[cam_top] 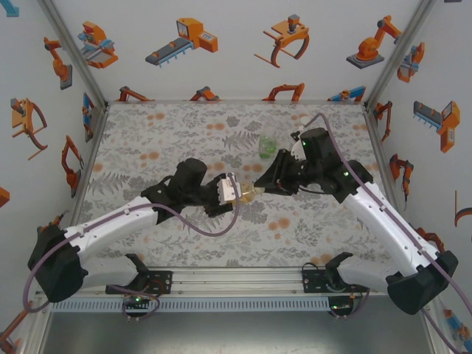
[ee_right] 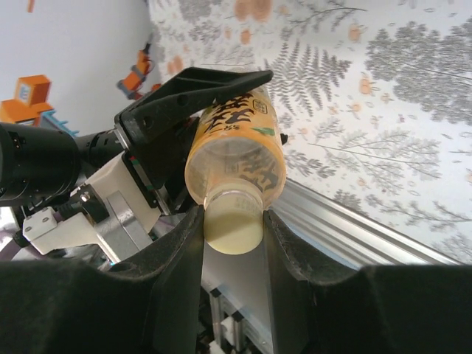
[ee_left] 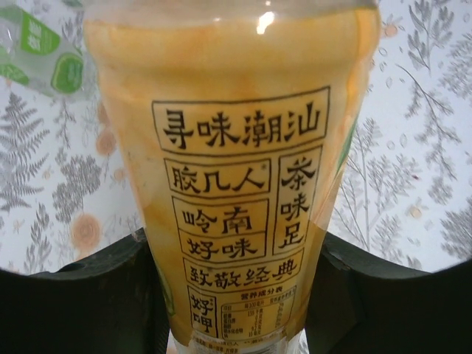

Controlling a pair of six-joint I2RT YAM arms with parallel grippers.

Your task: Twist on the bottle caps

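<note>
The tall amber-yellow bottle [cam_top: 248, 193] is held sideways above the floral cloth, between my two grippers. My left gripper [cam_top: 234, 193] is shut on its labelled body [ee_left: 243, 184], with a black finger [ee_left: 81, 302] on either side. A pale yellow bottle cap [ee_right: 233, 227] sits on the bottle's neck, and my right gripper [ee_right: 233, 221] is shut on that cap, its pads pressing both sides. The amber bottle [ee_right: 240, 144] points toward the right wrist camera. A squat green-tinted bottle [cam_top: 267, 145] stands behind the grippers. A clear bottle with green bands [ee_left: 44, 51] lies on the cloth.
The metal rail [ee_right: 369, 228] at the table's near edge runs on the near side of the held bottle. My left arm's white wrist body [ee_right: 110, 214] is close to the right fingers. White walls with orange robot pictures [cam_top: 184, 37] close in the table on three sides.
</note>
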